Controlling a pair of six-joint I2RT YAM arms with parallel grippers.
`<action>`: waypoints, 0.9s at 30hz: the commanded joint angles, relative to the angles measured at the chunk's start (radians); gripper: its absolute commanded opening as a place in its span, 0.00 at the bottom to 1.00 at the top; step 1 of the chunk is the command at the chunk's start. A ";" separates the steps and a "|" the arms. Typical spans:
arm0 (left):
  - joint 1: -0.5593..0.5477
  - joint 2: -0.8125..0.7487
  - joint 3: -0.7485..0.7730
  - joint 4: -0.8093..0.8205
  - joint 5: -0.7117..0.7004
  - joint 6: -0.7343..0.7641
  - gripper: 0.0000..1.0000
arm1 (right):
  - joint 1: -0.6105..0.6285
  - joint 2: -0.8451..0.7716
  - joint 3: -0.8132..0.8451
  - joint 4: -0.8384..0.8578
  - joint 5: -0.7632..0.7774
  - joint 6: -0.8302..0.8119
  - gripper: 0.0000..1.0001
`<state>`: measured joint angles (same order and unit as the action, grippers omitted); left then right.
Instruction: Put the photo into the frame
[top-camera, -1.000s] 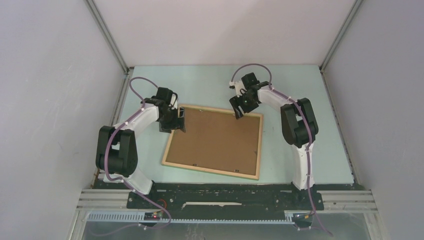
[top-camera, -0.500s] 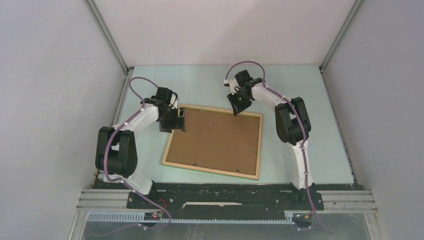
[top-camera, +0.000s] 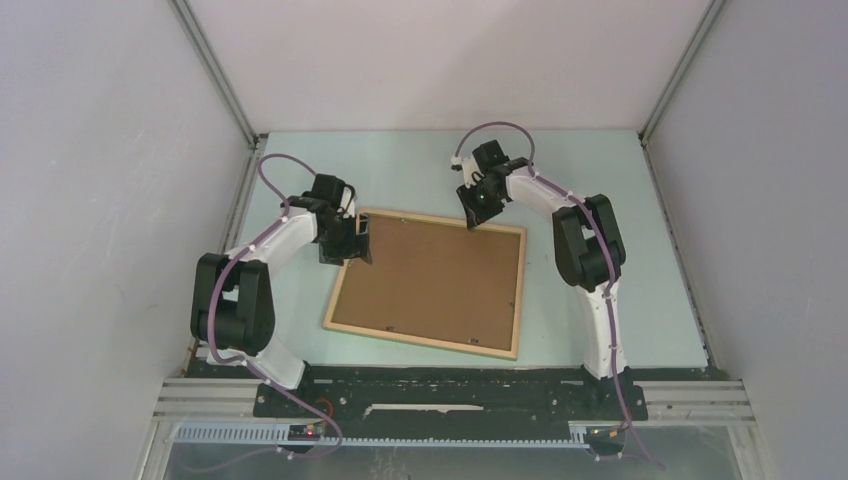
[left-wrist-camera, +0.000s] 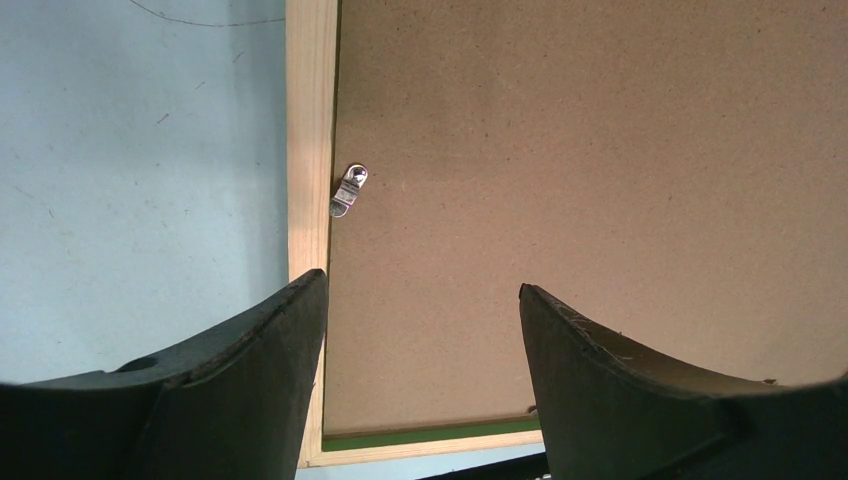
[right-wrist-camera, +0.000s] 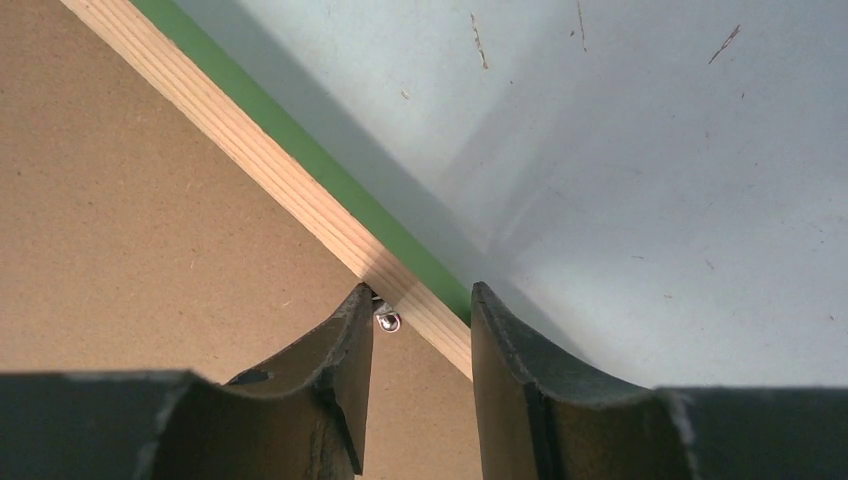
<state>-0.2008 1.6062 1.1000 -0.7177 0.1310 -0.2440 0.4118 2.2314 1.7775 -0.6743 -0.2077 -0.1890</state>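
Pale natural wood shows on the thin-railed rectangular frame (top-camera: 420, 341), which lies flat near the middle of the light blue-green table (top-camera: 400, 170). A plain brown board (top-camera: 430, 280) fills its opening, and a bright green edge (right-wrist-camera: 300, 140) peeks out along the far rail. The left gripper (left-wrist-camera: 420, 290) hangs over the frame's far left corner, jaws spread wide, holding nothing. The right gripper (right-wrist-camera: 420, 295) is at the far rail towards its right end. Its jaws are narrowed to a small gap over the rail and a small silver metal tab (right-wrist-camera: 387, 321); whether they pinch anything cannot be told.
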 joint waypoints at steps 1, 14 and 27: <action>-0.001 -0.039 -0.021 0.020 -0.012 0.009 0.77 | -0.004 -0.032 -0.022 0.000 -0.019 0.088 0.00; 0.057 -0.026 -0.023 0.048 0.009 -0.010 0.82 | 0.032 -0.107 0.024 -0.041 0.127 0.250 0.72; 0.093 0.017 -0.014 0.047 -0.002 -0.020 0.82 | -0.030 -0.603 -0.553 0.040 0.161 0.432 0.79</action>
<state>-0.1135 1.6146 1.0996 -0.6891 0.1246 -0.2543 0.4080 1.7054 1.3357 -0.6498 -0.0711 0.1894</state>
